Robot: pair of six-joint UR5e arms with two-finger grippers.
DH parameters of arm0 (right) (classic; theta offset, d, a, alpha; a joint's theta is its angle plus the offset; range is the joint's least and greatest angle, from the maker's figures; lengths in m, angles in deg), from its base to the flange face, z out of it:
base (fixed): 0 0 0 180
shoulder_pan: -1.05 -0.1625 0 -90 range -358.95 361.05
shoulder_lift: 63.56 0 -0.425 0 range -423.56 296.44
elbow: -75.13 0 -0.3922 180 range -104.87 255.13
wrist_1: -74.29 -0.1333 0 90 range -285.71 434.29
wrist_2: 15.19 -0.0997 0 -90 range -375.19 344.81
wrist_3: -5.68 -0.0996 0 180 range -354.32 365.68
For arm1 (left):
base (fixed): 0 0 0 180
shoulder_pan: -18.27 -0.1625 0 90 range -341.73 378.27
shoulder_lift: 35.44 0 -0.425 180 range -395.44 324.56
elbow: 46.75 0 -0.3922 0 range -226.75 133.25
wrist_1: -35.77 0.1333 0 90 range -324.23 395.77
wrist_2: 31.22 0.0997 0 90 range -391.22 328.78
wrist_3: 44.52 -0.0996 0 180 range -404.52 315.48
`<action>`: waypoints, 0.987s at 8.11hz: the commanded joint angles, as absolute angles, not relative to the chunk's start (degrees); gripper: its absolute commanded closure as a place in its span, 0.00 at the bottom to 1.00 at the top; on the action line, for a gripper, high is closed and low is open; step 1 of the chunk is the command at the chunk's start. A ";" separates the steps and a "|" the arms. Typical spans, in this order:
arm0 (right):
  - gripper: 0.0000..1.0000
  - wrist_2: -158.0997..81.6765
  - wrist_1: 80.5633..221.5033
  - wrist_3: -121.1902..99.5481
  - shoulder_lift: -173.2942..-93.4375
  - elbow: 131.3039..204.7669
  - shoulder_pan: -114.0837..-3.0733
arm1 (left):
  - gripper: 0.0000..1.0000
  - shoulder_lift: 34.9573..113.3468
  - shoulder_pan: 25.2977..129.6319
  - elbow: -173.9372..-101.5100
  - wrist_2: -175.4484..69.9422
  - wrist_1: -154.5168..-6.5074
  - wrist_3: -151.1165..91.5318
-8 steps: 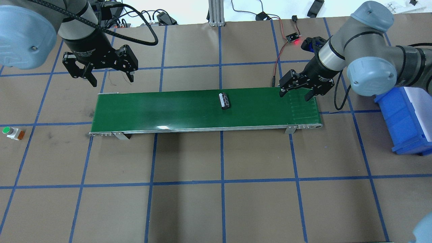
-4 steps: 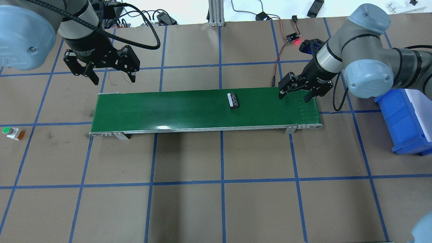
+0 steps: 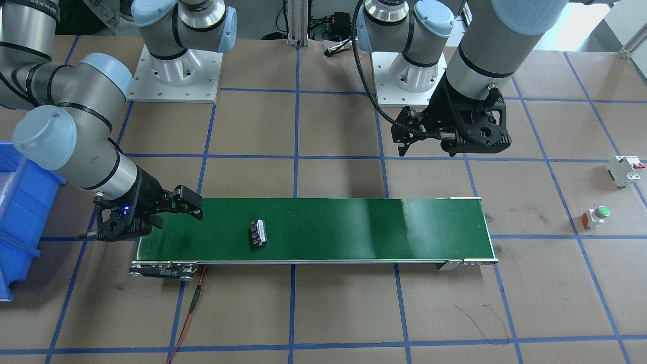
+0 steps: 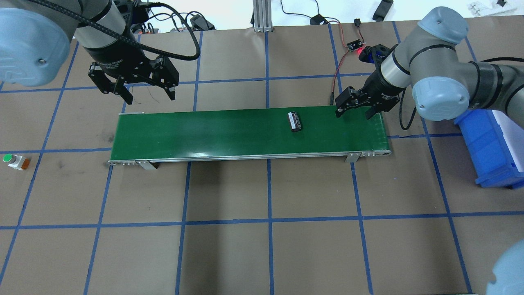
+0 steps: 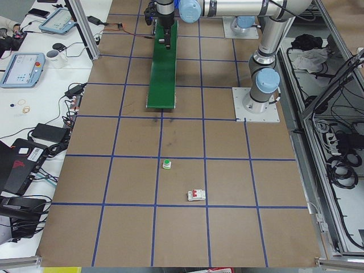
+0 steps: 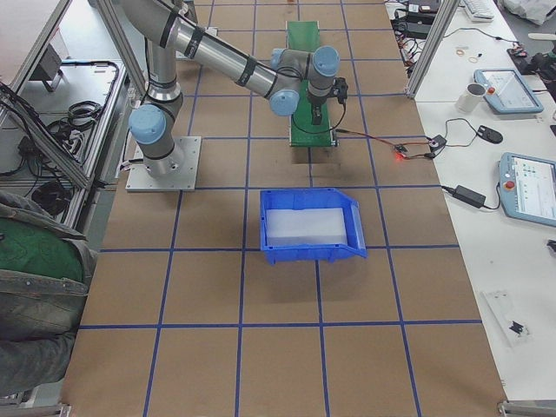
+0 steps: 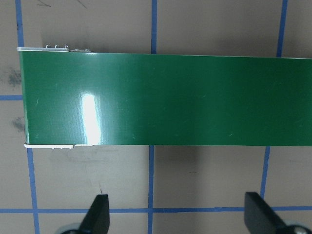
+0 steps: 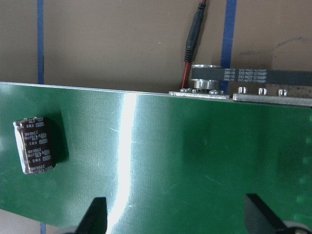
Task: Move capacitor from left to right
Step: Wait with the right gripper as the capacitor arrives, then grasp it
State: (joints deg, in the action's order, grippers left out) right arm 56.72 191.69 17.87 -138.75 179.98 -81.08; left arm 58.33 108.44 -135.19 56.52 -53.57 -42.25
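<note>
The capacitor [image 4: 295,121] lies on the green conveyor belt [image 4: 204,131], right of its middle, with bare belt between it and the right gripper [image 4: 354,113], which hangs wide open and empty at the belt's right end. The left gripper [image 4: 150,98], also spread and empty, hovers near the left end. A blue bin [image 4: 487,143] stands further right.

Glossy belt [image 4: 229,131] on a matt brown table [image 4: 311,254].
The green belt is smooth and shiny, with a white glare stripe on it, and its rail [image 4: 370,154] looks like bare silvery metal. The capacitor [image 4: 295,122] has a dark, slightly glossy sleeve with pale print. The table cover looks like matt brown paper, scuffed in places, with lines of blue tape [image 4: 269,188]. The bin [image 4: 487,143] is smooth blue plastic.
</note>
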 commanded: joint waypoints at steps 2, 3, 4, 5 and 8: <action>0.00 56.71 193.29 20.36 -138.62 179.98 -81.12 | 0.03 58.07 108.44 -135.26 57.02 -53.71 -42.33; 0.00 56.36 193.12 20.36 -138.27 180.24 -81.12 | 0.03 58.07 108.44 -135.26 57.02 -53.79 -42.33; 0.00 56.27 193.11 20.36 -137.40 180.51 -81.12 | 0.03 58.16 108.36 -135.26 57.02 -53.71 -42.33; 0.00 56.35 193.11 20.27 -137.39 180.51 -81.12 | 0.03 58.25 108.36 -135.35 57.02 -53.71 -42.33; 0.00 56.27 193.20 20.27 -137.39 180.51 -81.12 | 0.03 58.42 108.36 -135.35 57.02 -53.79 -42.33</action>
